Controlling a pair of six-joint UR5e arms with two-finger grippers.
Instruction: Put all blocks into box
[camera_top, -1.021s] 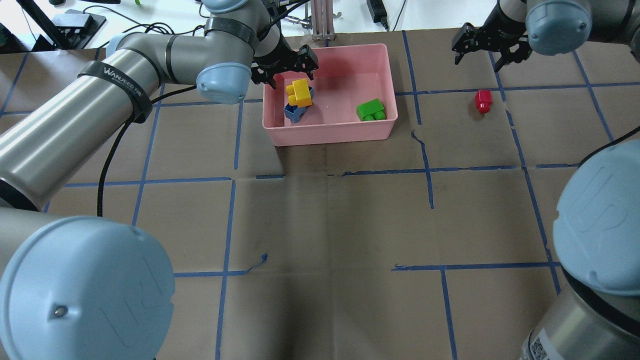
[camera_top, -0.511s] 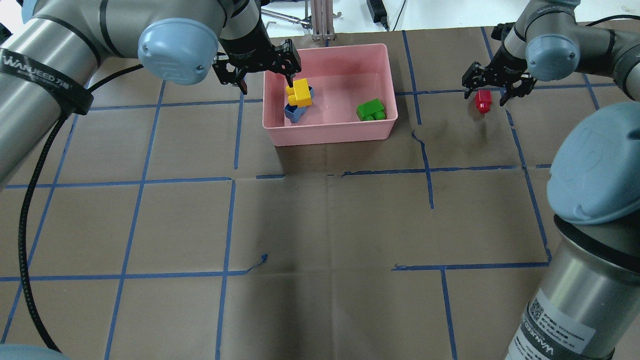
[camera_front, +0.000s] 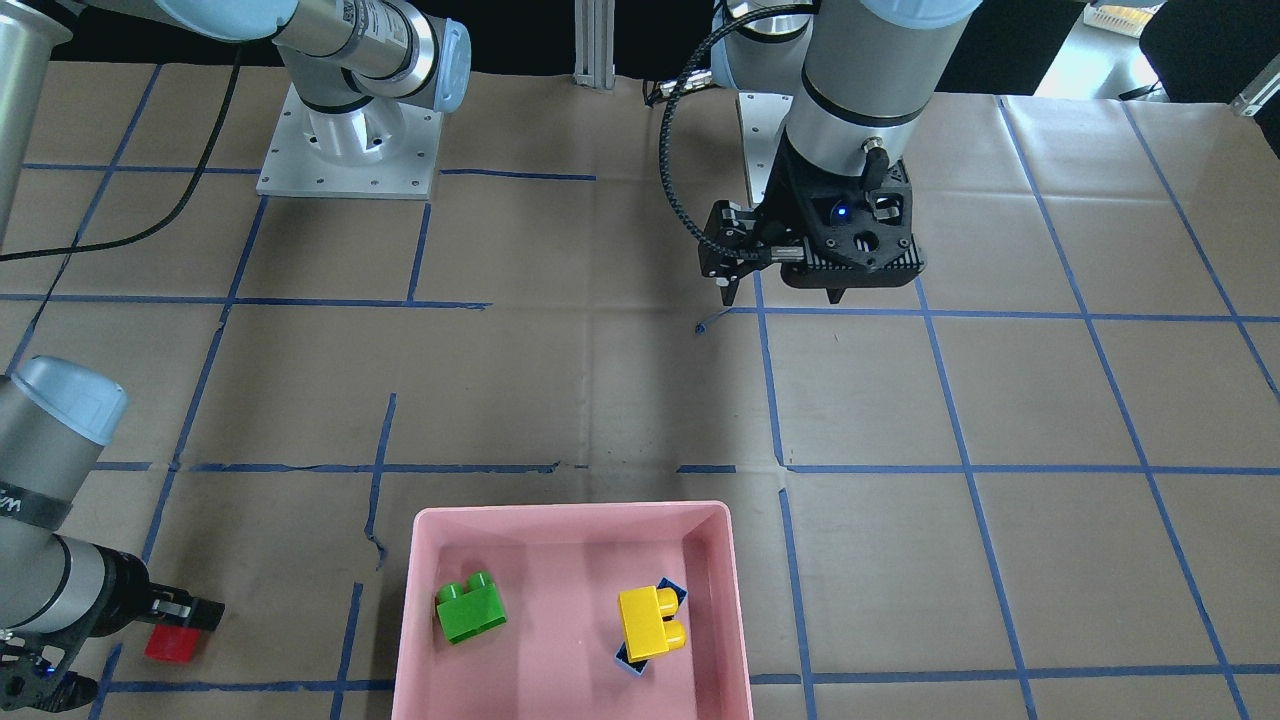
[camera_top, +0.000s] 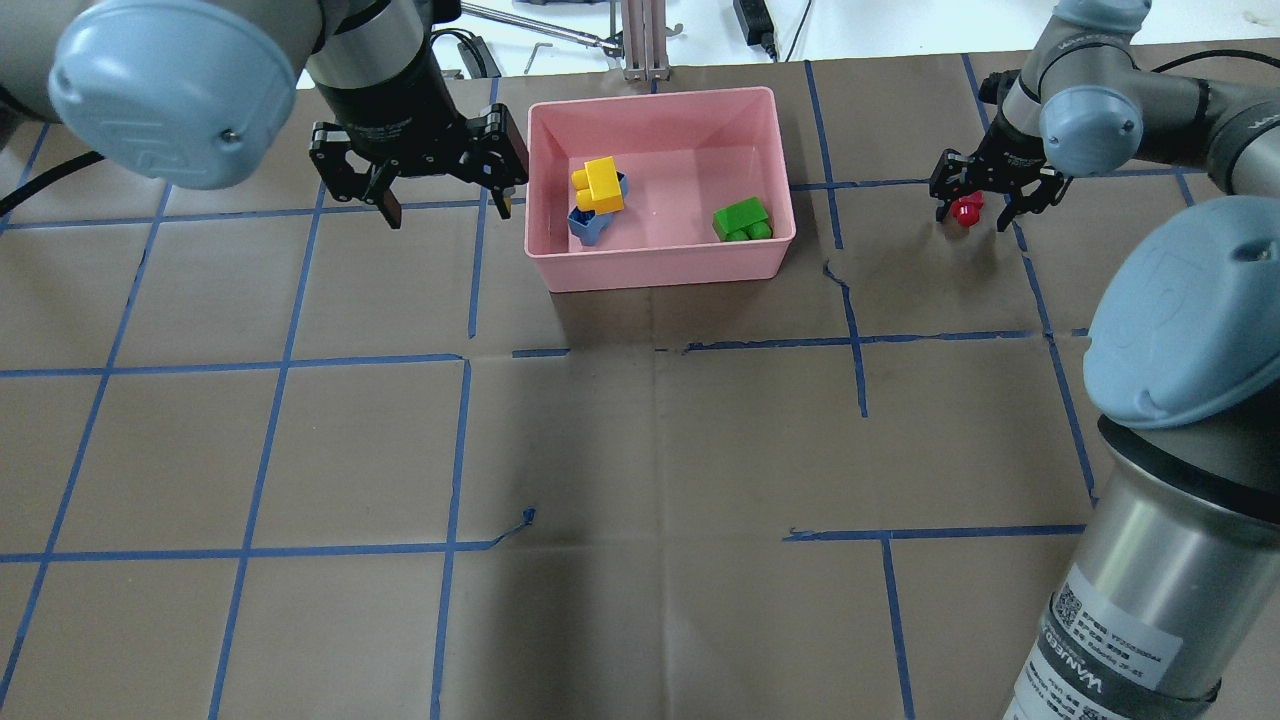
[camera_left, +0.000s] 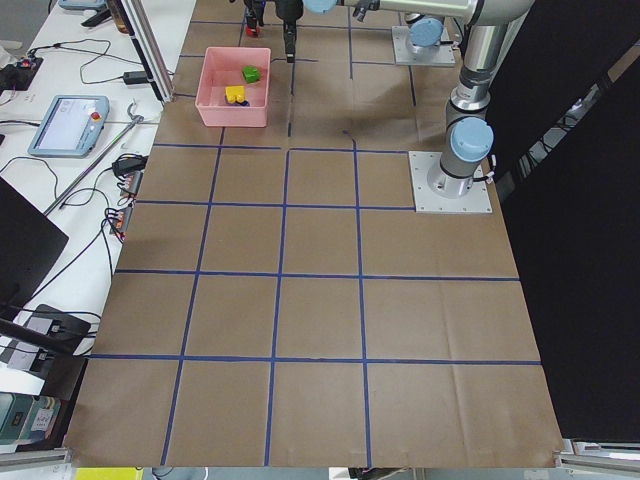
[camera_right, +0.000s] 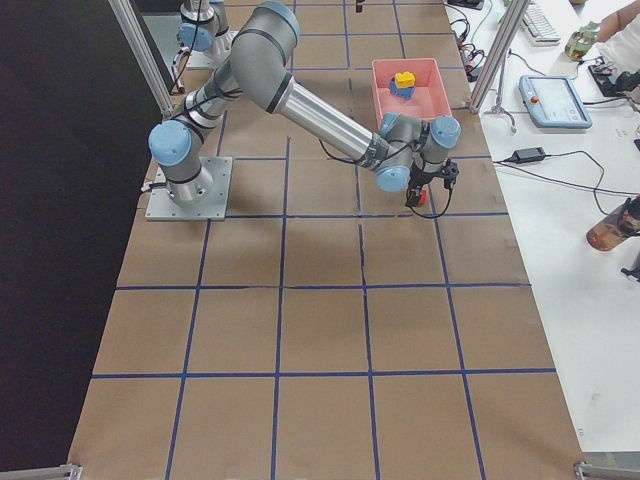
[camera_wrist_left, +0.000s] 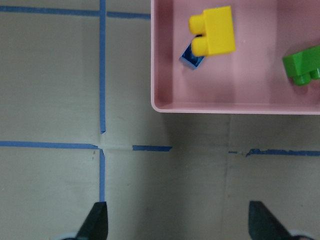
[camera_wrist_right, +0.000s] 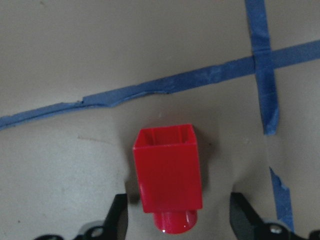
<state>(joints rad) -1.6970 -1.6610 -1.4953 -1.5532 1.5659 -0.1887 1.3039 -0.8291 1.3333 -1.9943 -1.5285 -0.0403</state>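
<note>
Brown paper (camera_top: 640, 450) gridded with blue tape (camera_top: 300, 363) covers the table on the robot's side; everything that matters lies at the far end.

There the left gripper (camera_top: 449, 208) hangs with its jaws wide and nothing between them, just outside the side wall of the box (camera_top: 660, 275). Inside the box, the green brick (camera_top: 741, 220) sits close to the near wall. Further back, the yellow brick (camera_top: 600, 185) rests on top of the blue brick (camera_top: 588, 225).

One piece remains out: the red brick (camera_top: 965, 207), on the paper well to the other side of the box. The right gripper (camera_top: 970, 220) is low over it, jaws spread and straddling it, with a gap showing on either side in the wrist view (so no contact yet).

The close looks like the risky part. The brick lies on its side, stud away from the wrist camera, and seems nearer one finger than the other. The first finger to touch could therefore shove or twist it before the second arrives. Its smooth faces may let it squirt free, and catching the round stud instead of the flat body would be a poor hold. On release, a drop onto the yellow-on-blue pile could bounce it over the box's low wall.
</note>
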